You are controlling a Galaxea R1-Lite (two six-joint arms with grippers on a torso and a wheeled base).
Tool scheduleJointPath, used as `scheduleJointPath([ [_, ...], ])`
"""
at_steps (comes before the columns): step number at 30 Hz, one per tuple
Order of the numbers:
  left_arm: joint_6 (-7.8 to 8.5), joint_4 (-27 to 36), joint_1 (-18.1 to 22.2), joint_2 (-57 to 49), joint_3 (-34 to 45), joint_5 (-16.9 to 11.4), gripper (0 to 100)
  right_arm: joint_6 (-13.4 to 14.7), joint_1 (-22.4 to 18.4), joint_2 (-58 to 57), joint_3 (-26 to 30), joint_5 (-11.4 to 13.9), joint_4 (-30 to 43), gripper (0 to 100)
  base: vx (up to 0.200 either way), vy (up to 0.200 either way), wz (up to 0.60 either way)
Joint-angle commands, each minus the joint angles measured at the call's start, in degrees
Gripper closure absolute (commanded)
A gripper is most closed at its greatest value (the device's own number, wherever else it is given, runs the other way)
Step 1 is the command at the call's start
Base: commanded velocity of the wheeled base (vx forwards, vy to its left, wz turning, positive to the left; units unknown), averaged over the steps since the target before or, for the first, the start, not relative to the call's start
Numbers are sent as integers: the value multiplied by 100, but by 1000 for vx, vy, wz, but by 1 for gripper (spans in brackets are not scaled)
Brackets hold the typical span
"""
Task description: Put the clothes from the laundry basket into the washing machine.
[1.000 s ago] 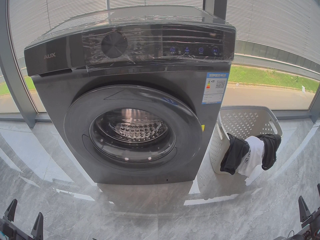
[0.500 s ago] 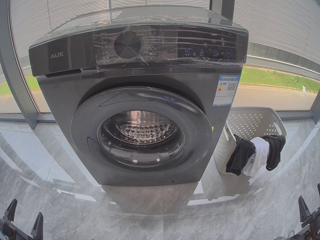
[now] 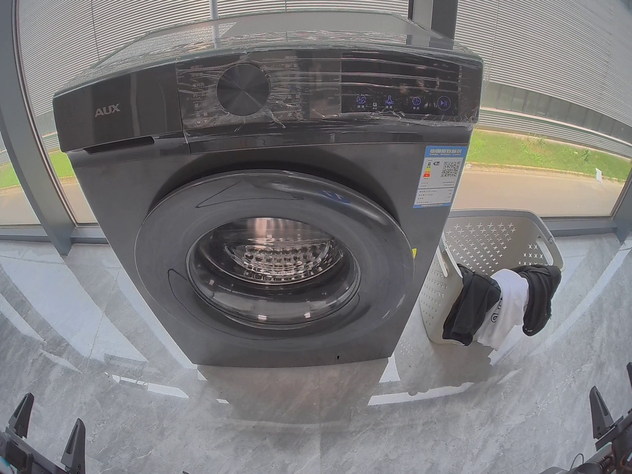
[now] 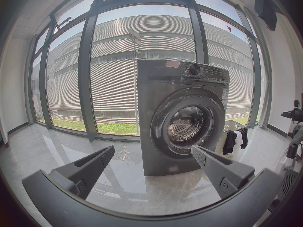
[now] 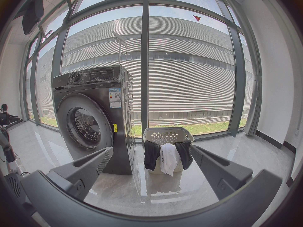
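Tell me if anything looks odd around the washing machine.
Wrinkled clear film wraps the control panel of the washing machine, like leftover packaging. The clothes hang over the front rim of the laundry basket, dangling outside.

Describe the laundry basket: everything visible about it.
The laundry basket is white and plastic-looking, its walls pierced with star-shaped holes, with handles at its sides. It stands upright on the glossy floor, close to the right of the washing machine. A white garment flanked by black clothes hangs over its near rim.
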Motion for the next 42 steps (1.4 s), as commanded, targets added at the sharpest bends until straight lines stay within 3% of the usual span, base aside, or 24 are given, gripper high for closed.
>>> scheduleJointPath([
  [1, -4, -1, -4, -94, 101, 2, 0, 2, 0, -93, 101, 1, -1, 0, 0, 200, 0],
  [13, -4, -1, -4, -94, 101, -6, 0, -7, 0, -93, 101, 19, -1, 0, 0, 17, 0],
  [15, -4, -1, -4, -94, 101, -6, 0, -78, 0, -93, 101, 27, -1, 0, 0, 0, 0],
  [16, -4, -1, -4, -94, 101, -6, 0, -297, 0, -93, -4, 89, -89, 0, 0, 0, 0],
  [18, -4, -1, -4, -94, 101, -6, 0, -394, 9, -5, -268, 186, -186, 0, 0, 0, 0],
  [20, 4, -1, -4, -94, 101, -6, 0, -192, 62, 1648, -2140, 265, -581, 0, 0, 0, 0],
  [22, -4, -1, -4, -94, 101, -6, 0, -86, 229, 2430, -3256, 326, -573, 0, 0, 0, 0],
  [24, -4, -1, -4, -94, 101, -6, 0, -130, 519, 3107, -4003, 432, -520, 0, 0, 0, 0],
  [26, -4, -1, -4, -94, 101, -6, 0, -324, 861, 3792, -4390, 669, -511, 0, 0, 0, 0],
  [27, -4, -1, -4, -94, 101, -6, 0, -376, 940, 3933, -4452, 731, -511, 0, 0, 0, 0],
  [28, -4, -1, -4, -94, 101, -6, 0, -552, 1195, 4425, -4601, 994, -520, 0, 0, 0, 0],
  [31, 4, -1, -4, -94, 101, -6, 0, -614, 1670, 5365, -4627, 1355, -599, 0, 0, 0, 0],
  [34, 4, -1, -4, -94, 101, -6, 0, -622, 1898, 6209, -4487, 1416, -801, 0, 0, 0, 0],
  [42, 4, -1, -4, -94, 101, -6, 0, -842, 1986, 7642, -4487, 1442, -1188, 0, 0, 0, 0],
])
